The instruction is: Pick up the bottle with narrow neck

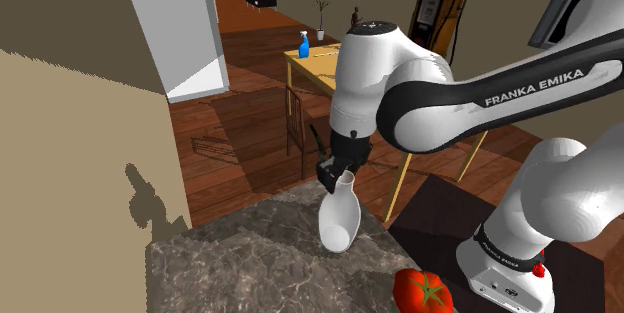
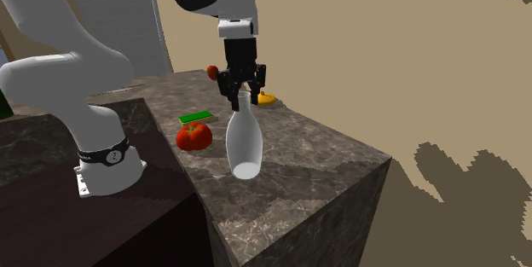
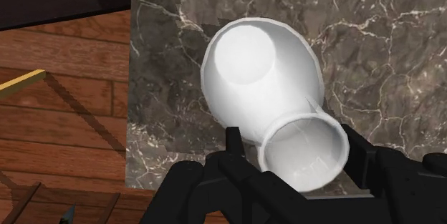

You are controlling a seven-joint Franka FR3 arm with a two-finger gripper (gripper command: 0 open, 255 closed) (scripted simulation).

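The black gripper is closed on the narrow neck of the white bottle. The bottle hangs tilted over the dark marble counter, near its edge. I cannot tell if its base touches the stone. From the wrist view, the two fingers press the neck from both sides just under the open mouth, with wooden floor beyond the counter's edge. The shoulder view has a red tomato near the stand. The second exterior view adds a flat green thing behind the tomato and a yellow-orange thing behind the bottle.
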